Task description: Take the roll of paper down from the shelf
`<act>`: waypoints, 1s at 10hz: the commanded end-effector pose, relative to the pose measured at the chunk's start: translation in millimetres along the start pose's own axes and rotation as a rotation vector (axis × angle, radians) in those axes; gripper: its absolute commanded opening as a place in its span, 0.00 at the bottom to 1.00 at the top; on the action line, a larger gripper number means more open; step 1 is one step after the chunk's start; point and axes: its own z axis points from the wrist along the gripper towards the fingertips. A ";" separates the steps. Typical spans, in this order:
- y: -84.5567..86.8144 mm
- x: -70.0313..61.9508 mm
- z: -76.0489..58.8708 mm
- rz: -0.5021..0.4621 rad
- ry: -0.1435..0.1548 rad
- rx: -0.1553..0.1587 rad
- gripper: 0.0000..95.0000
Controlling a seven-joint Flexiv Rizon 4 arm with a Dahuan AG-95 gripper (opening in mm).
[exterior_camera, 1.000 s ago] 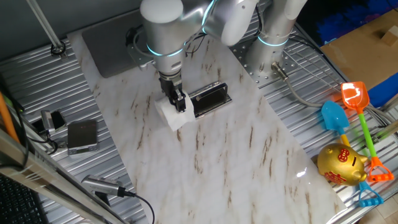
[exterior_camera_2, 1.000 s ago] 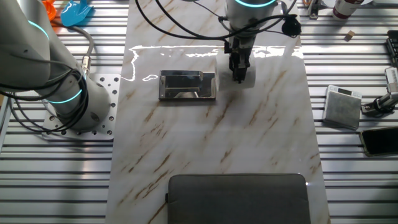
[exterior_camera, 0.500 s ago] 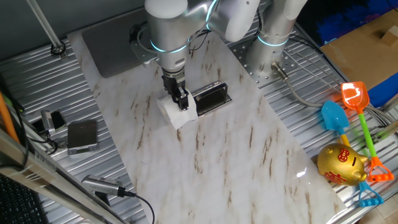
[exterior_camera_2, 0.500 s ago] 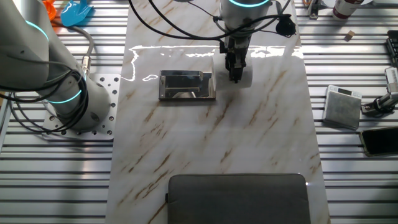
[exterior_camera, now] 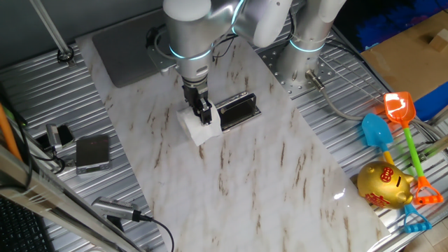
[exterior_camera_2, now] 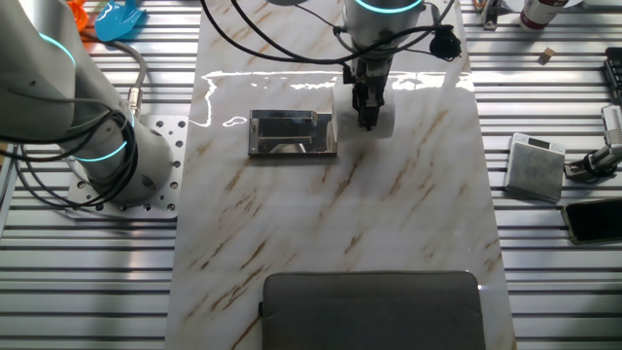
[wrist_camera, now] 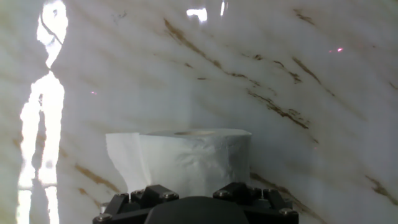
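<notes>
The roll of paper (exterior_camera: 197, 127) is white and is held above the marble tabletop right beside the shelf (exterior_camera: 236, 110), a small dark glossy rack with metal edges. My gripper (exterior_camera: 204, 114) comes down from above and is shut on the roll. In the other fixed view the roll (exterior_camera_2: 382, 116) is just right of the shelf (exterior_camera_2: 292, 133), with the gripper (exterior_camera_2: 367, 109) on it. In the hand view the roll (wrist_camera: 196, 158) is held above the marble with a loose flap at its left; only the gripper (wrist_camera: 194, 198) base shows, and the fingertips are hidden.
A large grey mat (exterior_camera: 126, 42) lies at the table's far end, also seen in the other fixed view (exterior_camera_2: 374, 311). A flat grey box (exterior_camera: 93, 152) and cables sit on the ribbed metal to the side. Toy shovels and a golden piggy bank (exterior_camera: 383, 184) lie off the marble.
Between 1.0 s and 0.5 s ago the gripper and roll shifted slightly closer to the shelf. Since then nothing has moved.
</notes>
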 end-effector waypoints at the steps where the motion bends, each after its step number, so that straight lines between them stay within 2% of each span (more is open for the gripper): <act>1: 0.0 -0.7 -0.6 0.007 -0.002 0.000 0.00; 10: 0.0 -0.7 -0.6 -0.005 0.025 0.007 0.00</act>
